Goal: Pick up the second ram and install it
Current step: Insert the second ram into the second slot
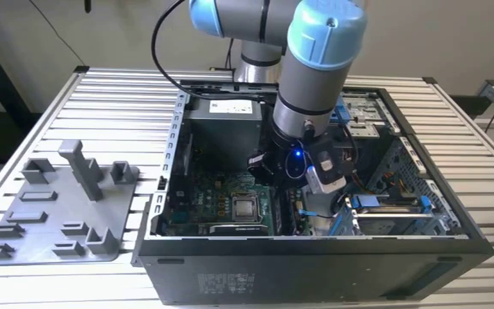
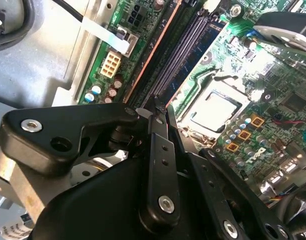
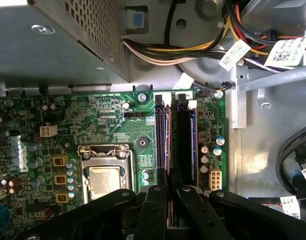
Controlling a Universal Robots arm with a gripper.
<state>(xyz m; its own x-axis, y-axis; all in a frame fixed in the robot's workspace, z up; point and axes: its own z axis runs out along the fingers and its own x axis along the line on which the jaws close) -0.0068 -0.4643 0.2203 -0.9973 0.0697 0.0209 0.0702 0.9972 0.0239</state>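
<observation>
The exterior view shows a slatted metal surface [image 1: 110,96] carrying an open computer case [image 1: 316,257] near its middle, with a light grey tray [image 1: 54,219] of ridged blocks lying beside the case toward the exterior view's left edge. The arm [image 1: 311,71] reaches down into the case, its wrist low over the motherboard [image 1: 221,206].

In the first wrist view the green motherboard [image 3: 108,120] lies under the hand [image 3: 168,192], with the processor socket [image 3: 104,177] just beside the bank of memory slots [image 3: 175,140]. In both wrist views the fingers [image 2: 157,150] are drawn close together with only a slim gap, directly over the slots. The second ram [image 3: 168,145] appears as a thin reddish-edged board standing on edge in the slot line, running up to the fingertips; whether the hand is pinching it or merely pressing on its top edge cannot be told from these pictures.

The risk, as a judgement: if the stick is not square to its slot or sits askew on the key, downward force could bend it or leave one end unseated. The end latches [image 3: 158,100] may also fail to close if pressure lands on one end alone.
</observation>
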